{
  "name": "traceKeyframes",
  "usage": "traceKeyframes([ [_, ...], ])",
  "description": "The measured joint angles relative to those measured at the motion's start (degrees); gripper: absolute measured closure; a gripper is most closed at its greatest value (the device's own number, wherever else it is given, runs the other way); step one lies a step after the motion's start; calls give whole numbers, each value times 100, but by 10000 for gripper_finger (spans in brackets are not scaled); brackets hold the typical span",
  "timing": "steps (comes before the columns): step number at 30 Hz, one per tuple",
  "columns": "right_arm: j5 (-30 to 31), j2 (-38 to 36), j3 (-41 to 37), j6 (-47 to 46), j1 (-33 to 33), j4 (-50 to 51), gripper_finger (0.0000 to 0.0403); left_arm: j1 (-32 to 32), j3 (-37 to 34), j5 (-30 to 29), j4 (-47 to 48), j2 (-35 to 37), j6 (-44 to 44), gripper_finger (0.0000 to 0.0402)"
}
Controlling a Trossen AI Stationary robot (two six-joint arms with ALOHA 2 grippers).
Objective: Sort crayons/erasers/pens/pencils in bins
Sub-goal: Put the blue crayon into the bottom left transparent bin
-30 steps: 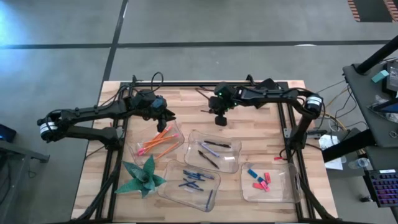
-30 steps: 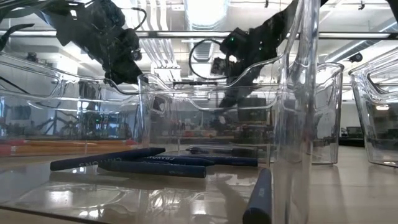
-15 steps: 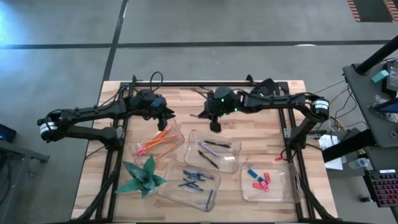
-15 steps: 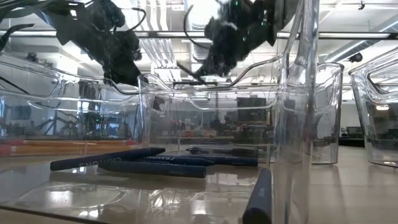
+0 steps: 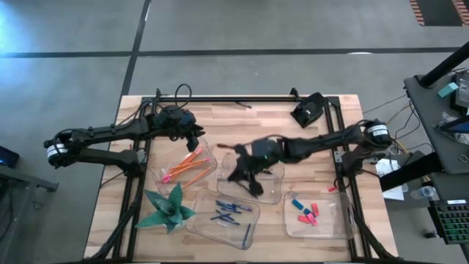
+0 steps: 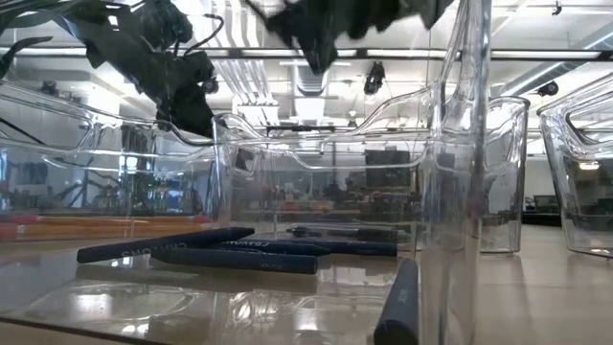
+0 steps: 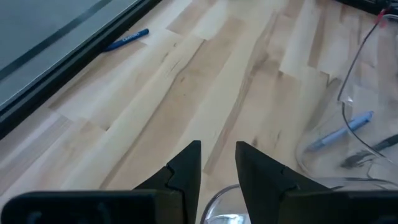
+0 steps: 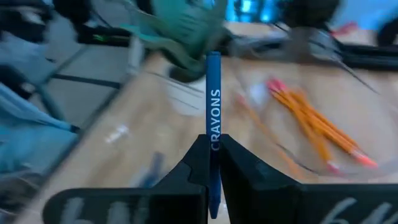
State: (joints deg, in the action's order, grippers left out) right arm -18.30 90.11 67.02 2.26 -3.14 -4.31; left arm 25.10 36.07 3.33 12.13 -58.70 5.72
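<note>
Pinching a blue crayon, the right gripper hovers over the middle bins; the left gripper, fingers narrowly apart and empty, waits near the pencils.

White lettering reading "CRAYONS" runs along a blue crayon clamped between the right gripper's fingers.

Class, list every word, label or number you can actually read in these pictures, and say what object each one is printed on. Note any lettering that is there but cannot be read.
"CRAYONS": printed in white along the blue crayon clamped between the right gripper's fingers.
Faint lettering on the blue crayons lying in a bin, low view: too blurred to read.
Marking on the blue stick at the table's edge, left wrist view: too small to read.
</note>
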Motion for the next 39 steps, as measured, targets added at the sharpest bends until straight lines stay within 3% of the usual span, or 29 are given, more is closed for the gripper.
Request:
traceKeyframes([
  [4, 154, -2, -79, -430, -615, -497, 390, 0, -1, 0, 94, 0, 349, 315],
  [8, 889, 92, -103, -707, -1228, -762, 390, 0, -4, 17, 156, 1, 690, 315],
  [15, 1601, 741, -80, -1640, -1890, -1401, 390, 0, -9, 42, 241, 2, 898, 315],
  [24, 2119, 1421, 91, -2980, -2052, -1385, 390, -2, -9, 46, 248, 2, 913, 315],
  [39, 2204, 2317, 985, -3837, -2089, -652, 390, -2, -7, 50, 492, -2, 898, 315],
])
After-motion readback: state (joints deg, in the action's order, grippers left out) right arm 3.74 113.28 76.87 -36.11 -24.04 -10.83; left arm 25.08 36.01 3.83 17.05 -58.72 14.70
